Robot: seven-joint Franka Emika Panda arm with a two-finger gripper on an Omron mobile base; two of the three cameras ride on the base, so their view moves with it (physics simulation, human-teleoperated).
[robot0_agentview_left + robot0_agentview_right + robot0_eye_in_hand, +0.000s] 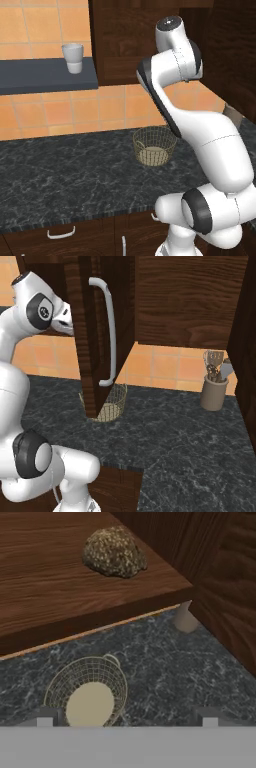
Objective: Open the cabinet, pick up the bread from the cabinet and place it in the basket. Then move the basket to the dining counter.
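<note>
One bread (114,552) lies on the wooden floor of the open cabinet (92,336), near its front edge. One wire basket (87,693) stands on the black worktop (65,175) below. One cup (73,58) sits on a shelf; one utensil pot (215,387) stands aside. The jaws (127,722) are spread wide, pinching nothing. No writing is readable.

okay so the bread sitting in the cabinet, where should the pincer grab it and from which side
Grip the bread across its domed middle, coming in from the cabinet's open front and slightly above. It is a low rounded lump lying loose on the cabinet shelf, with free shelf on both flanks for the fingers. The side wall stands close on one side, so avoid approaching from there. The pincer is open.
</note>
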